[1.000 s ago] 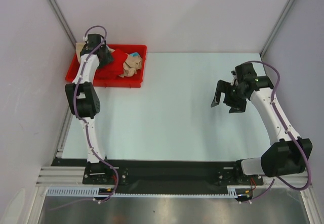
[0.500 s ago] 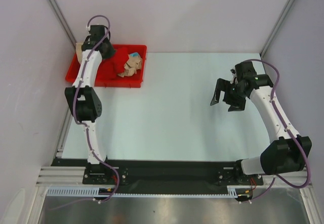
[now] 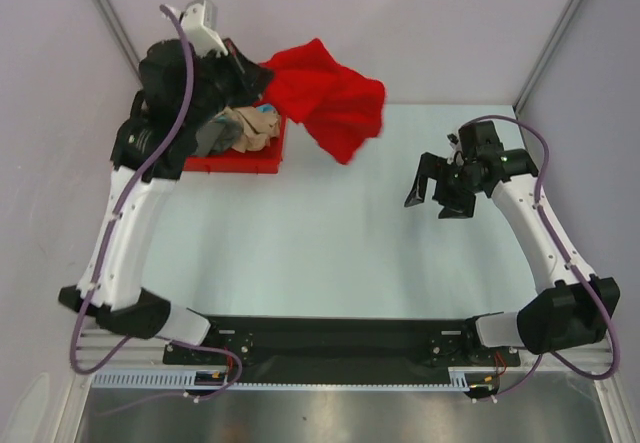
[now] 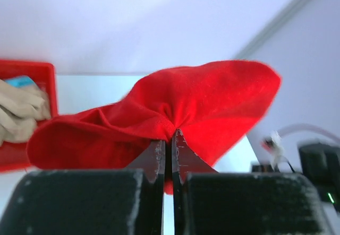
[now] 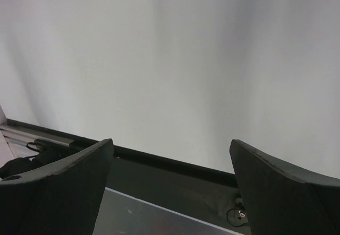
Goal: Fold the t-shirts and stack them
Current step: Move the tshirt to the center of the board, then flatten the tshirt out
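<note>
My left gripper (image 3: 262, 76) is lifted high above the red tray (image 3: 250, 161) and is shut on a pinch of the bright red t-shirt (image 3: 332, 98). The shirt hangs and billows to the right over the table's back left. In the left wrist view the red t-shirt (image 4: 204, 102) bunches right at the closed tips of the left gripper (image 4: 170, 137). A crumpled beige t-shirt (image 3: 250, 129) lies in the tray, with a bit of light blue cloth (image 4: 21, 80) beside the beige t-shirt (image 4: 18, 113). My right gripper (image 3: 433, 194) hovers open and empty at mid right.
The red tray's rim (image 4: 32, 65) sits at the table's back left corner against the wall. White enclosure walls and metal posts surround the table. The right wrist view shows mainly the open right gripper (image 5: 170, 158), the tabletop and the dark front rail.
The left gripper closed on the red t-shirt inside the tray, and the left arm rose and swung right, pulling it out. The right gripper shifted slightly left.
</note>
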### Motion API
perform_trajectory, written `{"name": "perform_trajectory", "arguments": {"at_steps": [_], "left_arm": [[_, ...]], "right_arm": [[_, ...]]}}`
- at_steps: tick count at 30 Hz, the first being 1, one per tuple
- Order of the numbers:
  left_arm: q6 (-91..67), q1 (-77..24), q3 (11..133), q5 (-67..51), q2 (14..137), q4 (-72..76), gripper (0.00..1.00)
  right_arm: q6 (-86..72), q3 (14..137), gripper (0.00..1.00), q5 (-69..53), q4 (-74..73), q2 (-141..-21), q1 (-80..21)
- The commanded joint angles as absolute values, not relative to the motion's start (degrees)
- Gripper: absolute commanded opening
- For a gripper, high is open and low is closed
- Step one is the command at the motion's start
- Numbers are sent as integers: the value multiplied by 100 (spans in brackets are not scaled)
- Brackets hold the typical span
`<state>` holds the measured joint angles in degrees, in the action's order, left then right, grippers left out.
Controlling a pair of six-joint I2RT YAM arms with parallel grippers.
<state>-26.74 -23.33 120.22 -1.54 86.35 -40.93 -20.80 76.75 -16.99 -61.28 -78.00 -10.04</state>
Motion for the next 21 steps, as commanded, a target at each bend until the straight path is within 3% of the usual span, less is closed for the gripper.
{"name": "perform_trajectory", "arguments": {"at_steps": [1,4,5,7,10,16,19,21], "left_arm": [[-2724,-2802,11060,200,8263,-4447,0],[-2927,-2865,9505,149,7526,-4237,43],[-2953,-2874,8735,236,7341,-4141,71],[-2936,-2865,8133,429,6892,-4148,87],[-2883,-2874,7490,589,6480,-4368,89],[-2839,-3251,6487,-377,6327,-3982,84],[-2839,-4015,6109,-475,6845,-3570,84],[-2813,-4401,6178,-466,7504,-3533,83]], "right_arm": [[-2214,7858,98,-1881,-6003,-7357,-1090],[-2267,7718,98,-1942,-6020,-7129,-1107],[-2294,7656,99,-1968,-6012,-7067,-1116],[-2329,7472,98,-2047,-5942,-6900,-1134],[-2391,7041,98,-2188,-5880,-6768,-1248],[-2706,6127,98,-2162,-5722,-6688,-1433],[-2926,5688,91,-2232,-5538,-6732,-1424],[-3058,5599,77,-2416,-5441,-6924,-1424]]}}
